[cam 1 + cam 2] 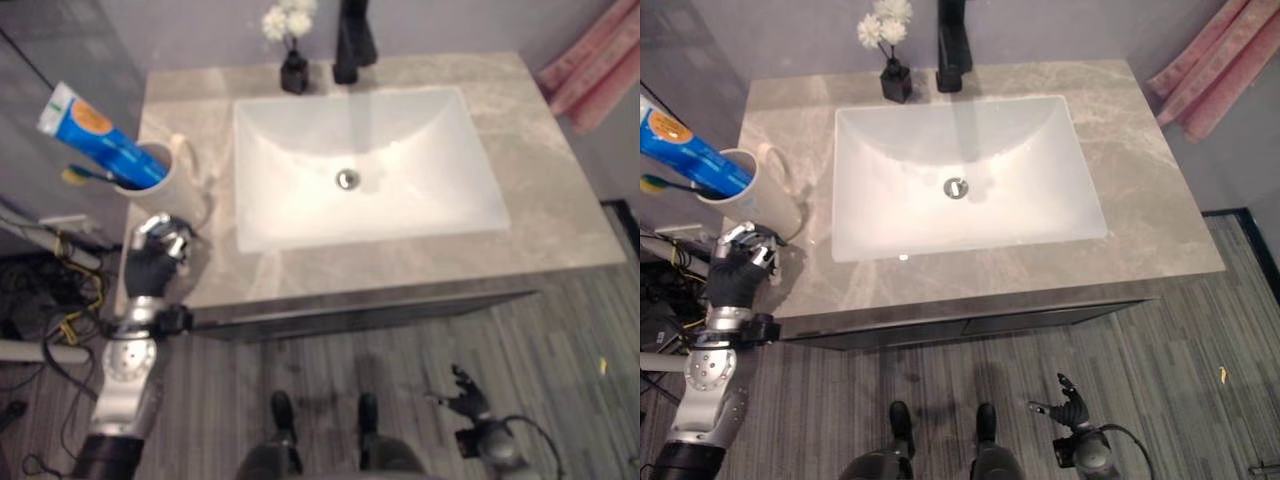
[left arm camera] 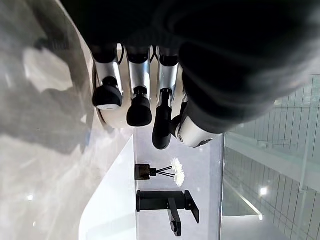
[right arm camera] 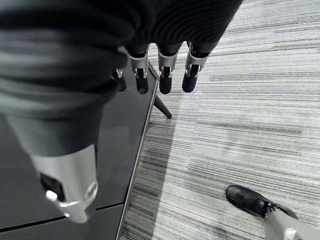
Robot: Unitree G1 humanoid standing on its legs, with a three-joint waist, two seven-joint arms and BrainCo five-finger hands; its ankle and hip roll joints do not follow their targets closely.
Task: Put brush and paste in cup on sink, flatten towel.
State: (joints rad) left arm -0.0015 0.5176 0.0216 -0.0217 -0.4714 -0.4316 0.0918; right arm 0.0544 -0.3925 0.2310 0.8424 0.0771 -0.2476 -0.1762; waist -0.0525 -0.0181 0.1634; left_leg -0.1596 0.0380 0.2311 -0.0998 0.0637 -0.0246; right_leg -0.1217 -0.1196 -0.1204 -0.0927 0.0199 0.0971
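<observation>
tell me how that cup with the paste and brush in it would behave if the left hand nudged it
Probably top-heavy: the toothpaste tube leans far out of the cup. It would likely slide on the smooth stone counter, maybe tip. The left hand sits beside it.

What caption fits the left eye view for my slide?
Left hand rests on the countertop beside the cup already holding toothpaste and toothbrush.
</observation>
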